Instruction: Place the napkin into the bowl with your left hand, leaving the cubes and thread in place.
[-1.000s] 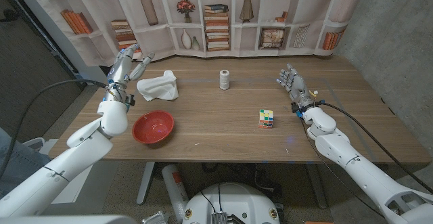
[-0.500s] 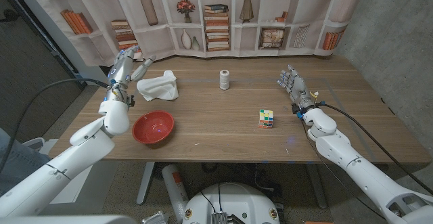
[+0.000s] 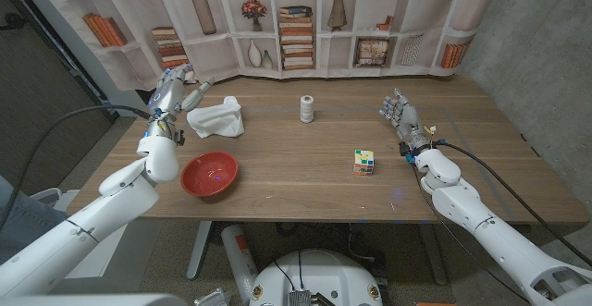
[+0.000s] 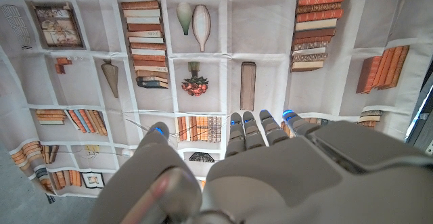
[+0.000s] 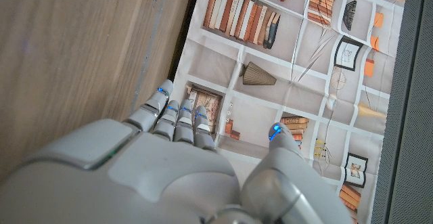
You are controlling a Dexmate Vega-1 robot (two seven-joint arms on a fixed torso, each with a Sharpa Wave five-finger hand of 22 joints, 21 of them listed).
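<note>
Crumpled white napkin (image 3: 215, 119), glossy red bowl (image 3: 209, 173)

Cloth napkin (image 3: 216, 118) — glossy bowl (image 3: 209, 174) — matt wood table (image 3: 296, 172).

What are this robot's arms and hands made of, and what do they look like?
Both arms are smooth, rounded white shells. The left hand and right hand are silver-grey, human-shaped, with small blue lights at the fingertips. A black cable trails from each wrist.

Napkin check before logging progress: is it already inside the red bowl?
No, the napkin lies on the table behind the bowl, which looks empty.
</note>
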